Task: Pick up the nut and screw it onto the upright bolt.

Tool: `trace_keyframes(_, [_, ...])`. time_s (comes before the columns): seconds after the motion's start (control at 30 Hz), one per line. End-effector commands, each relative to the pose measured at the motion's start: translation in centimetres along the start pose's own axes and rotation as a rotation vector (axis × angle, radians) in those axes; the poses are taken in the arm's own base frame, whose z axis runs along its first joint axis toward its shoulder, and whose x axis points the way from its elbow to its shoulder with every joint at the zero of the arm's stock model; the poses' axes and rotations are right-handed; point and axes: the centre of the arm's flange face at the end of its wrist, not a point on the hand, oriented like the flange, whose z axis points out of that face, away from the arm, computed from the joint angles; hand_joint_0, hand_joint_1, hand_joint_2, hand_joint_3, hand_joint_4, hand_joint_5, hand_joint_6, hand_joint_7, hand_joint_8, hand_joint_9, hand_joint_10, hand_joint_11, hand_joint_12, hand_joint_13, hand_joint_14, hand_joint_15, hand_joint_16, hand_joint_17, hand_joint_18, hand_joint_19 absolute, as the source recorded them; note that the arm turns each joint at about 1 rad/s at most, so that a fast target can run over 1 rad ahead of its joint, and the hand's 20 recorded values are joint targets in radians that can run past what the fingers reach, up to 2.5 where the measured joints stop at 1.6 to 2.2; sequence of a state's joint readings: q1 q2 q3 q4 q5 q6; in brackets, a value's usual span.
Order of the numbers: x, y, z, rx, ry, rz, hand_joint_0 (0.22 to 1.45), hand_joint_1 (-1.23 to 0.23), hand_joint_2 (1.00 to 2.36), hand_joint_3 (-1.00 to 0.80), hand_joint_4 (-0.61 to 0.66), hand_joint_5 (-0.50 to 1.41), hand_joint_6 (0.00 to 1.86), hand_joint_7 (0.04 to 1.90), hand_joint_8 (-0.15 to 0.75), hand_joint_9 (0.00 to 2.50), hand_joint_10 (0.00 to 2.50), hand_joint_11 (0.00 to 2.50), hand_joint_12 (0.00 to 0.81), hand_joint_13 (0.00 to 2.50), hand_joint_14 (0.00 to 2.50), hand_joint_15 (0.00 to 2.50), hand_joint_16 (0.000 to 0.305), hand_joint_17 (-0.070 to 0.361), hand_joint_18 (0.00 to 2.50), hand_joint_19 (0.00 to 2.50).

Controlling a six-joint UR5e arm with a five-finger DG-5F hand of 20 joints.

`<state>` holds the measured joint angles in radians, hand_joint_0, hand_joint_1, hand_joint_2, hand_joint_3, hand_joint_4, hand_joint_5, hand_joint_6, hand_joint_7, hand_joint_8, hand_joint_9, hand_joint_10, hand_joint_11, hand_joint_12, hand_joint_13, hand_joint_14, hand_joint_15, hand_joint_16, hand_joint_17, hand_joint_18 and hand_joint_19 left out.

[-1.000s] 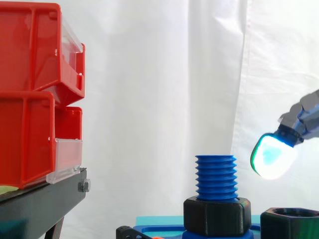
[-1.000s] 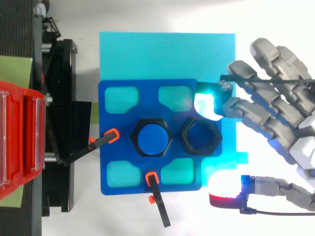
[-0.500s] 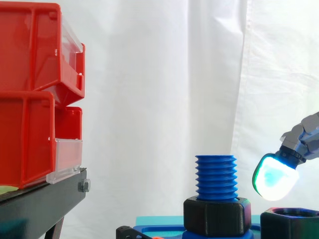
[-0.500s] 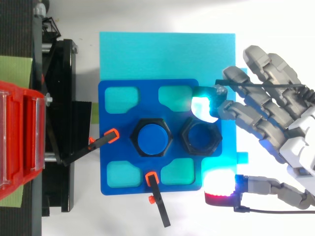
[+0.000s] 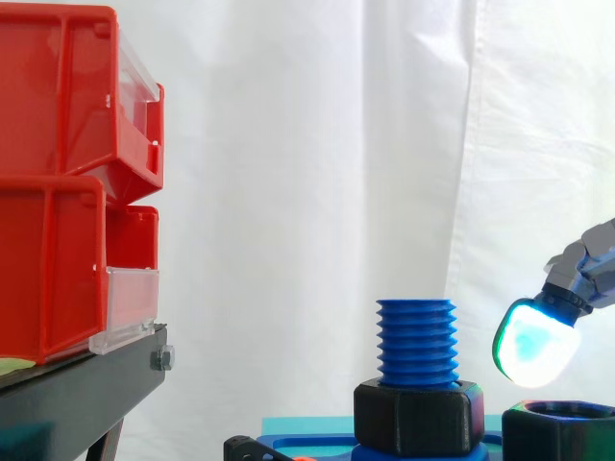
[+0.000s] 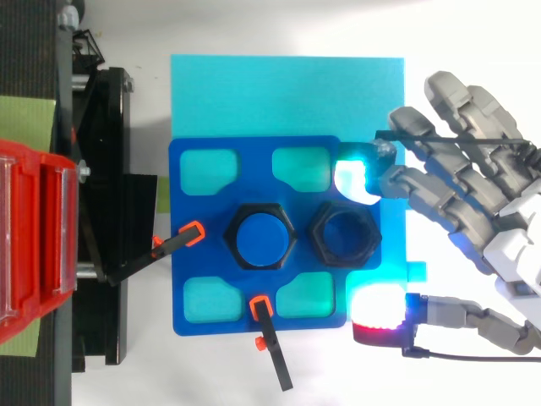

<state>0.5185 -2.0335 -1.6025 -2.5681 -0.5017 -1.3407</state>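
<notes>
- A white curtain [image 5: 307,144] is seen behind the work, with a white table [image 6: 254,25] beneath it.
- The nut [image 6: 344,235], black and six-sided, is laid flat on a blue plate [image 6: 196,203], just right of the bolt, and is not grasped.
- The bolt [image 5: 416,341], blue and threaded, is stood upright at the plate's middle, with a black hex collar [image 5: 418,415] seated around its base.
- The hand [image 6: 473,194] is held to the right of the nut, its fingers spread and relaxed, with nothing gripped.
- A cyan-white fingertip [image 6: 355,178] is poised above the nut's far right side and clear of it. A red-glowing pad [image 6: 380,309] is placed off the plate's near right corner.
- A cyan sheet [image 6: 287,93] is spread under the plate.
- Two orange-tipped clamps [image 6: 177,241] [image 6: 270,338] are set at the plate's left and near edges.
- Red bins [image 5: 58,182] are stacked on a black stand [image 5: 77,394] at the left.
</notes>
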Motion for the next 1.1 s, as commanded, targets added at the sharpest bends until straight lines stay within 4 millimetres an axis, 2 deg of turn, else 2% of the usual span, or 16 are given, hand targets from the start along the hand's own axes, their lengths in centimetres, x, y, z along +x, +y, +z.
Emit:
trace_keyframes(0.0, [1.0,-0.1,0.1,0.010,0.001,-0.029,0.36,-0.67,1.00,-0.50,0.28,-0.27,0.50,0.75,0.317,0.07,0.00,0.00,0.470,0.01,0.00,0.00,0.066,0.149,0.00,0.00])
trace_keyframes(0.13, [2.3,-0.2,0.1,0.034,-0.002,-0.049,0.36,-0.67,1.00,-0.50,0.28,-0.27,0.50,0.75,0.319,0.06,0.00,0.00,0.471,0.01,0.00,0.00,0.066,0.149,0.00,0.00])
trace_keyframes(0.27, [2.0,0.4,0.5,0.035,-0.026,-0.011,0.36,-0.67,1.00,-0.50,0.28,-0.27,0.50,0.76,0.318,0.06,0.00,0.00,0.472,0.01,0.00,0.00,0.066,0.149,0.00,0.00])
trace_keyframes(0.53, [1.9,0.4,0.5,0.033,-0.021,-0.029,0.36,-0.66,1.00,-0.50,0.28,-0.27,0.50,0.76,0.321,0.07,0.00,0.00,0.472,0.01,0.00,0.00,0.066,0.149,0.00,0.00])
trace_keyframes(1.07, [1.9,0.1,0.6,0.022,-0.010,-0.059,0.44,-0.71,1.00,-0.50,0.31,-0.24,0.50,0.94,0.294,0.11,0.00,0.00,0.428,0.06,0.00,0.00,0.057,0.128,0.00,0.00])
